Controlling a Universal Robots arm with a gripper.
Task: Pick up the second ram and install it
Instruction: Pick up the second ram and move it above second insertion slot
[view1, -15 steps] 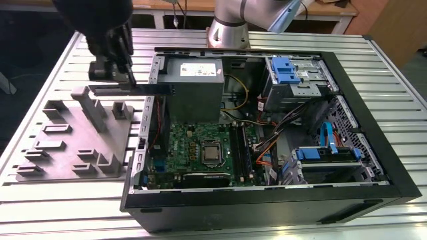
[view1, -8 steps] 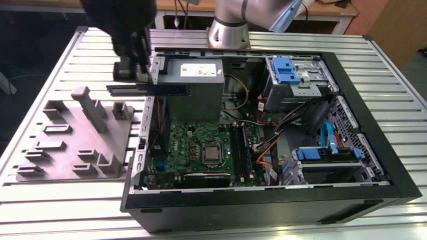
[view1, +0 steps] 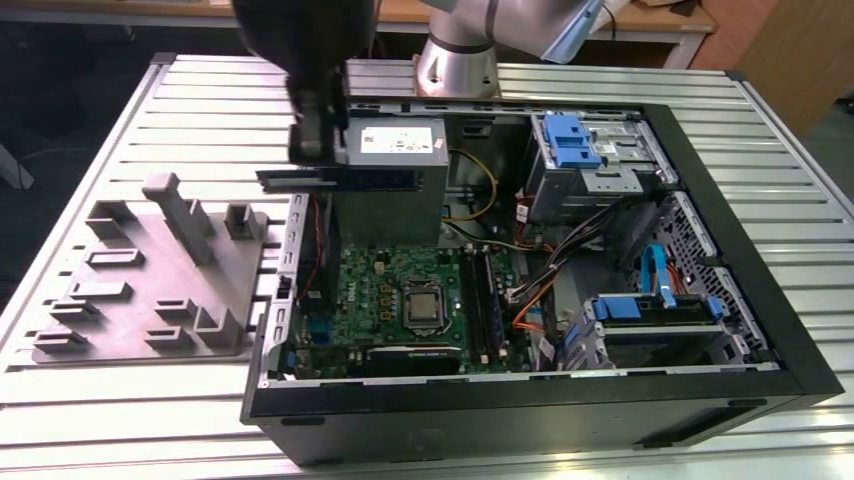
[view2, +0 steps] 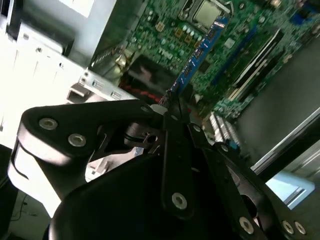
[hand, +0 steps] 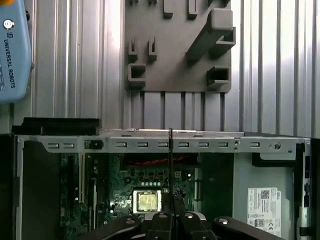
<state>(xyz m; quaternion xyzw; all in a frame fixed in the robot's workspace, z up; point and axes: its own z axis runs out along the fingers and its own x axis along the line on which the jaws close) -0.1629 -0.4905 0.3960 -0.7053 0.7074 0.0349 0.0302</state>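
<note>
Nearest in the exterior view is the black wall of the open computer case (view1: 534, 420), which lies on the ribbed metal desk (view1: 107, 420). Inside it lies the green motherboard (view1: 380, 285) with the processor (view1: 424, 308) in the middle. Behind the motherboard stands the grey power supply (view1: 387, 215). Above the power supply and the case wall on the exterior view's left hangs the tool (view1: 318, 162), pointing straight down. It is pinching the second ram (view1: 380, 180) at one end. The stick is held level and on its edge, up in the air, apart from the motherboard and not in any slot. In the second wrist view the dark fingers (view2: 175, 150) of the tool (view2: 170, 107) come together on the second ram (view2: 200, 55), which reaches out over the green board. In the first wrist view the tool (hand: 170, 222) shows the second ram (hand: 170, 160) edge-on as a thin dark line, beside the processor (hand: 147, 201). On the exterior view's left, beside the case, a grey holder plate (view1: 147, 290) lies on the desk. Farthest away, the silver arm (view1: 461, 60) rises at the far edge of the desk and bends over toward the tool.
</note>
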